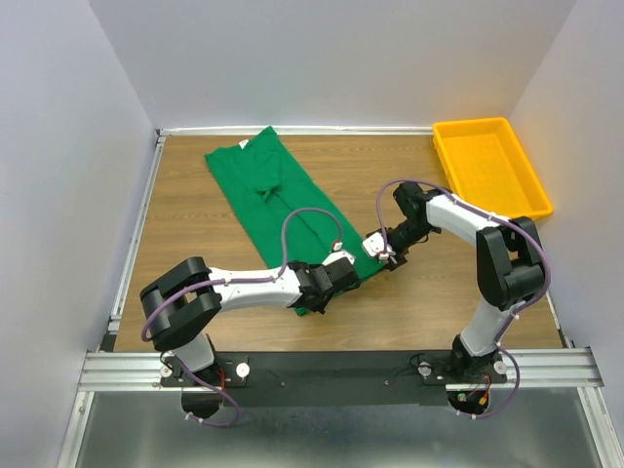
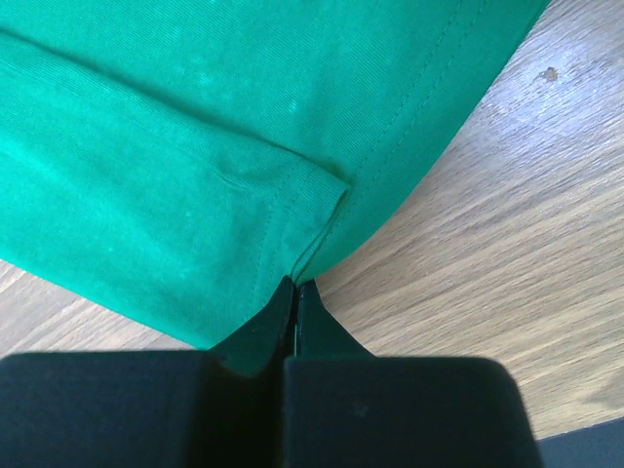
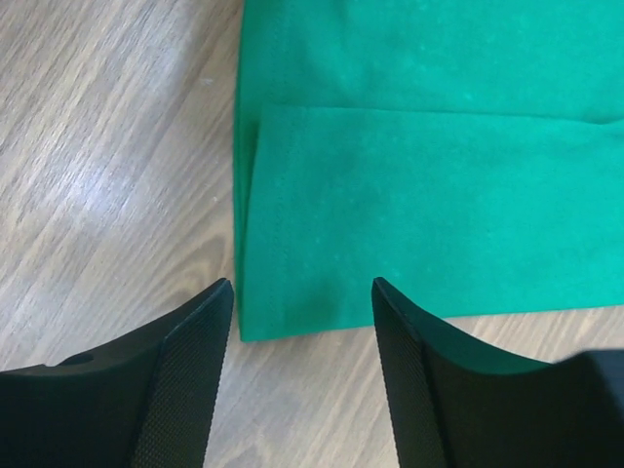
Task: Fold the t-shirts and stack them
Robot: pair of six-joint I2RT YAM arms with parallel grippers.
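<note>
A green t-shirt, folded lengthwise into a long strip, lies diagonally on the wooden worktop, running from the back left towards the middle near the arms. A small pale neck label shows at its far end in the top view, too small to read. The left gripper sits at the strip's near end; in the left wrist view its fingers are pressed together with the stitched hem corner of the shirt pinched between them, and the fabric lifts in a slight curve off the wood. The right gripper hovers just beside it at the near right edge of the strip, and in the right wrist view its jaws stand spread over a folded corner of the cloth, with one layer's edge set slightly in from the one below and bare wood to the left. A yellow plastic tray stands at the back right corner, well apart from the shirt, with open wood between them and more open wood left of the strip. White walls close the worktop on three sides and a metal rail runs along the near edge. From above, the left wrist covers the shirt's near end, and both wrist views cut the cloth off at their frame edges, while the left gripper's black body blocks the lower part of its own view.
</note>
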